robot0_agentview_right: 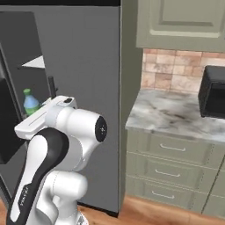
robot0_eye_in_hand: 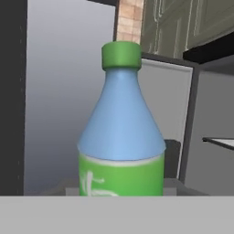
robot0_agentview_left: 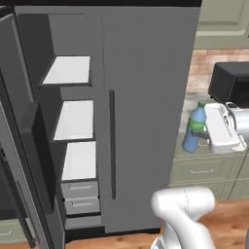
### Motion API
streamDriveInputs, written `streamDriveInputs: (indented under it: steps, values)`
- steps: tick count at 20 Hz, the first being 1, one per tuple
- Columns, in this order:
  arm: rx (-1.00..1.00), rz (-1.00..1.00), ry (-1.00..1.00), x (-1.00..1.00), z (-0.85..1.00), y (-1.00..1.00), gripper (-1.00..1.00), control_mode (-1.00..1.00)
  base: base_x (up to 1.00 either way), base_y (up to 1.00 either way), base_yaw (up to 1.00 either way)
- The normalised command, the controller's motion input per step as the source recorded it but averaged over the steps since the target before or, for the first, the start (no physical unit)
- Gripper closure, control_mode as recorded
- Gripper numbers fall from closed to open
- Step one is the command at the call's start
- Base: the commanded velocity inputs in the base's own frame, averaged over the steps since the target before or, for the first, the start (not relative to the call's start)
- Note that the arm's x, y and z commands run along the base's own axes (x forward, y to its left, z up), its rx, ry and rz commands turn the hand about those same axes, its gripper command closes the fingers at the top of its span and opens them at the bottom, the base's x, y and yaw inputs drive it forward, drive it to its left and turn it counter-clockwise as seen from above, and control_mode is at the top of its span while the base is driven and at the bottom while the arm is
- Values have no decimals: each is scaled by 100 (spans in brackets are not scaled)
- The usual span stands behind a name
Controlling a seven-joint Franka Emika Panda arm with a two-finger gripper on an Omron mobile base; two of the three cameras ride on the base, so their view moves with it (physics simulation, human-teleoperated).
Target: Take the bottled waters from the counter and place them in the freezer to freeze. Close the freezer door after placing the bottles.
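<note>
The gripper (robot0_agentview_left: 200, 132) is pinching the blue bottle (robot0_agentview_left: 194, 127) with the green cap and holds it up in the air, standing straight, in front of the plain grey fridge door (robot0_agentview_left: 146, 97). The freezer (robot0_agentview_left: 73, 121) is to the left, with its white shelves showing. The freezer door (robot0_agentview_left: 19, 146) is swung wide open.

I can read no words, brands or numbers anywhere in front of me. The blue bottle (robot0_eye_in_hand: 121, 132) carries a green label (robot0_eye_in_hand: 121, 176) with pale whitish marks on it, but they are only blurred strokes and form no letters I can make out.
</note>
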Motion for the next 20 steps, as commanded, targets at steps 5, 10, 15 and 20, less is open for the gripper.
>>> streamDriveInputs:
  steps: [5,10,15,20]
  values:
    - [0,0,0,0,0,0,100,100,51,62,0]
    - [0,0,0,0,0,0,100,100,31,63,1]
    - [0,0,0,0,0,0,100,100,28,55,0]
    - [0,0,0,0,0,0,100,100,26,30,0]
